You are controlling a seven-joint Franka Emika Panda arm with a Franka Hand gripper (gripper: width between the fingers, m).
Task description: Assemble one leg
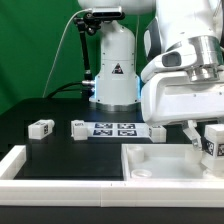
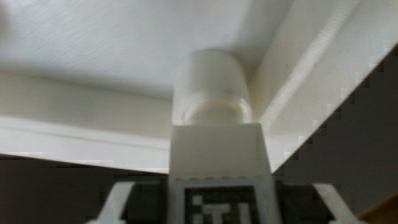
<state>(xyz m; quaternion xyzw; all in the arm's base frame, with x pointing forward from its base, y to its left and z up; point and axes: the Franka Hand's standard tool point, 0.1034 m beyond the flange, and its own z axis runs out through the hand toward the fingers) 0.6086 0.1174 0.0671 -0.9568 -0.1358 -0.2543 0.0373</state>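
My gripper [image 1: 206, 143] is shut on a leg [image 1: 213, 144], a small white block with a black-and-white tag. It holds the leg just above the right part of the large white tray-like part [image 1: 150, 160]. In the wrist view the leg [image 2: 217, 150] stands between my fingers [image 2: 128, 200], at the gripper [image 2: 217, 208]. Its tag faces the camera. Its round peg end points into an inner corner of the tray-like part [image 2: 89, 100]. Two more legs [image 1: 40, 128] [image 1: 78, 128] lie on the black table at the exterior view's left.
The marker board [image 1: 115, 129] lies on the table behind the tray-like part, with a small white piece [image 1: 156, 133] at its right end. A white rail [image 1: 20, 165] runs along the table's front left. The robot base [image 1: 113, 65] stands at the back.
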